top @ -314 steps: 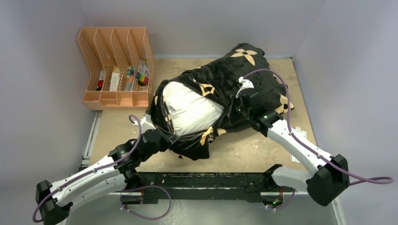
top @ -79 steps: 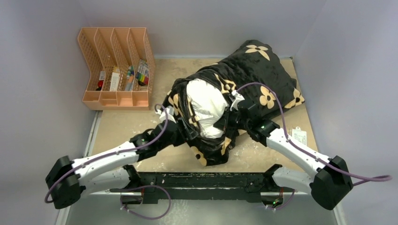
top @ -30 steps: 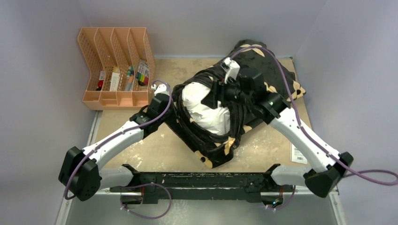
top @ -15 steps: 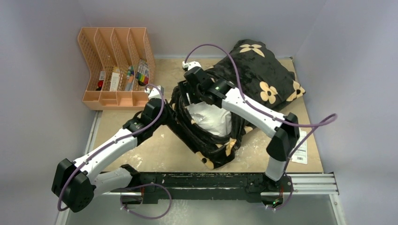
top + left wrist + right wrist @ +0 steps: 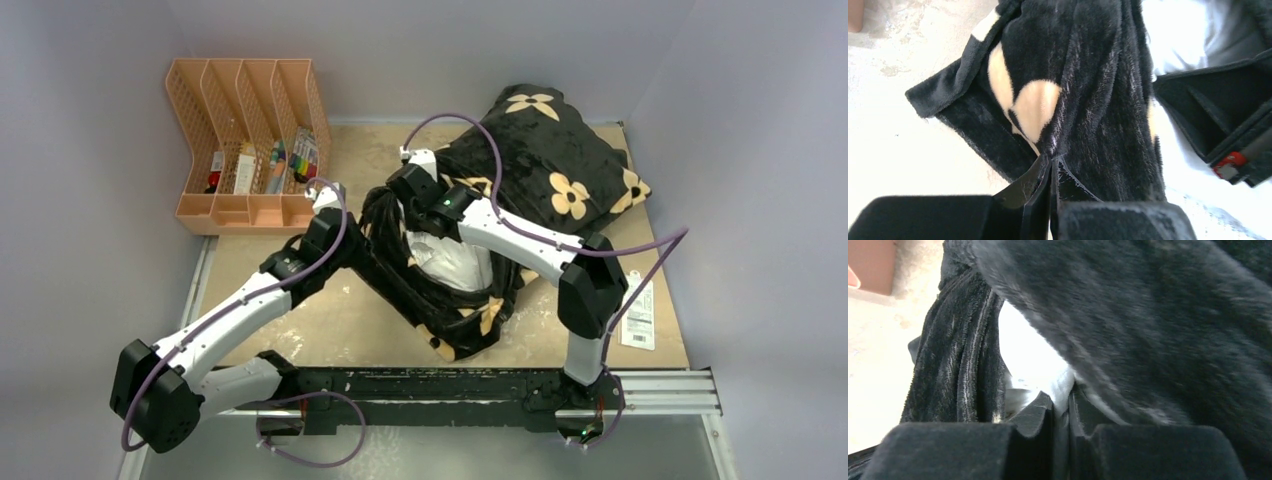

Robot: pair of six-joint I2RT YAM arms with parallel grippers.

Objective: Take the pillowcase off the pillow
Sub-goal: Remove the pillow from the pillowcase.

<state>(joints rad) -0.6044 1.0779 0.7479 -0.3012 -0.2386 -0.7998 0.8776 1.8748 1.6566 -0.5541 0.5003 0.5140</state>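
The black pillowcase (image 5: pixel 560 160) with tan flowers lies across the table's middle and back right. Its open end is bunched round the white pillow (image 5: pixel 455 262), which shows through the opening. My left gripper (image 5: pixel 350 240) is shut on the pillowcase's left rim; in the left wrist view its jaws (image 5: pixel 1052 162) pinch black plush (image 5: pixel 1088 90), with the white pillow (image 5: pixel 1178 35) beyond. My right gripper (image 5: pixel 412 212) reaches into the opening's back edge. In the right wrist view its jaws (image 5: pixel 1062 400) are shut on a fold of white pillow fabric (image 5: pixel 1028 355) under the pillowcase (image 5: pixel 1158 325).
An orange file organizer (image 5: pixel 245 140) holding pens and small items stands at the back left, close to my left gripper. A white printed label (image 5: pixel 640 310) lies at the table's right edge. A black rail (image 5: pixel 450 385) runs along the near edge. Grey walls close in.
My right arm swung from the right side over the pillow to the opening's back left and closed on white fabric. My left gripper carried the pillowcase rim back. The cover bunched up.
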